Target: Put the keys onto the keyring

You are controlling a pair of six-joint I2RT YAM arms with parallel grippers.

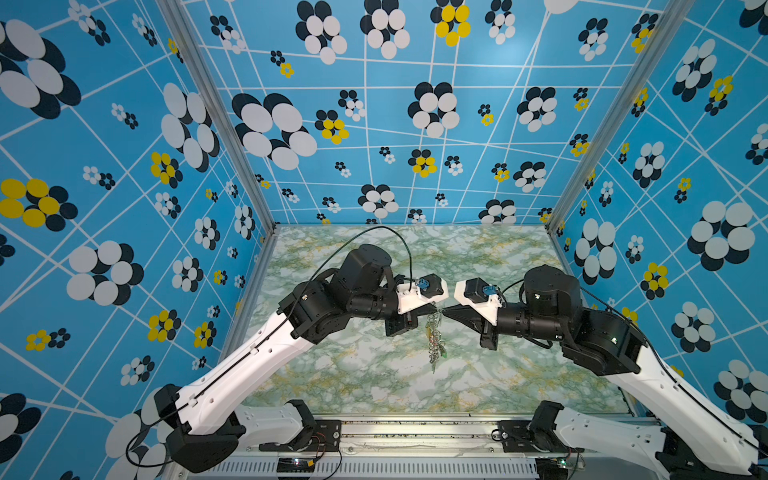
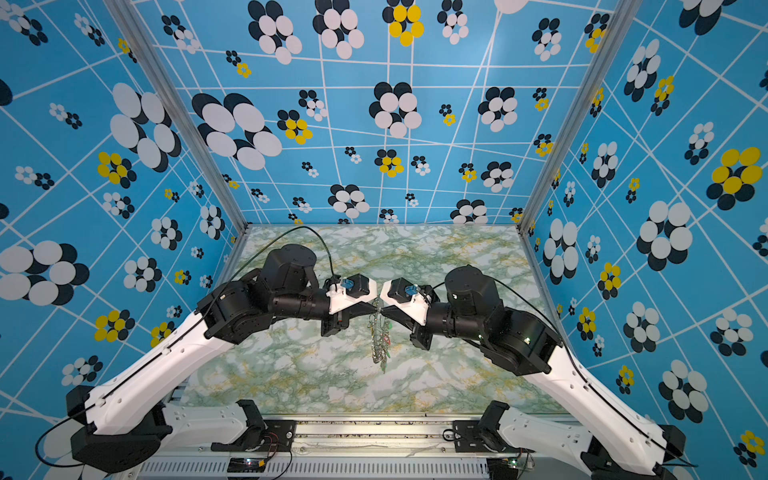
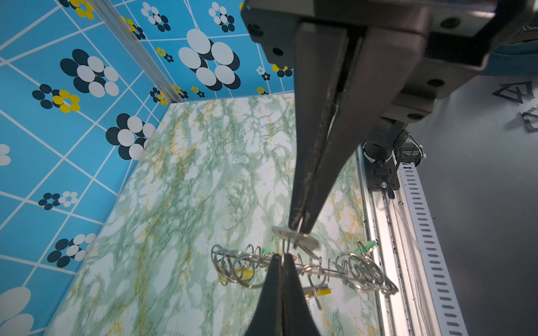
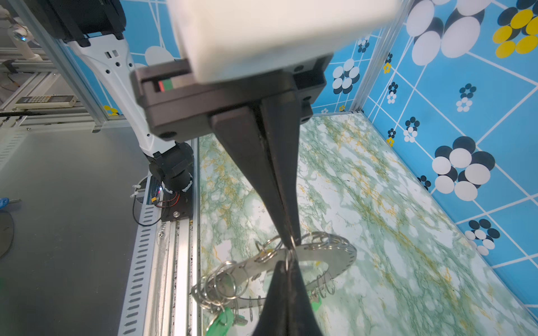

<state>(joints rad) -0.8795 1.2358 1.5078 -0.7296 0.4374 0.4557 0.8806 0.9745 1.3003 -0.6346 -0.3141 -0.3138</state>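
Observation:
Above the middle of the table the keyring (image 1: 434,343) (image 2: 379,340) hangs edge-on, a grey disc (image 4: 332,257) fringed with wire loops (image 3: 361,270). My left gripper (image 1: 436,312) (image 3: 283,255) and right gripper (image 1: 445,312) (image 4: 286,261) meet tip to tip at its top. Each is shut on a thin wire loop at the rim. A silvery key (image 3: 302,238) sits right between the two tips, seemingly threaded on that loop. Other keys dangle from the ring, with green (image 3: 367,247) (image 4: 222,318) and yellow (image 3: 320,291) tags.
The green marbled table (image 1: 374,374) lies below the hanging ring. Blue flowered walls (image 1: 124,208) close the left, back and right sides. An aluminium rail (image 1: 415,428) with both arm bases runs along the front edge.

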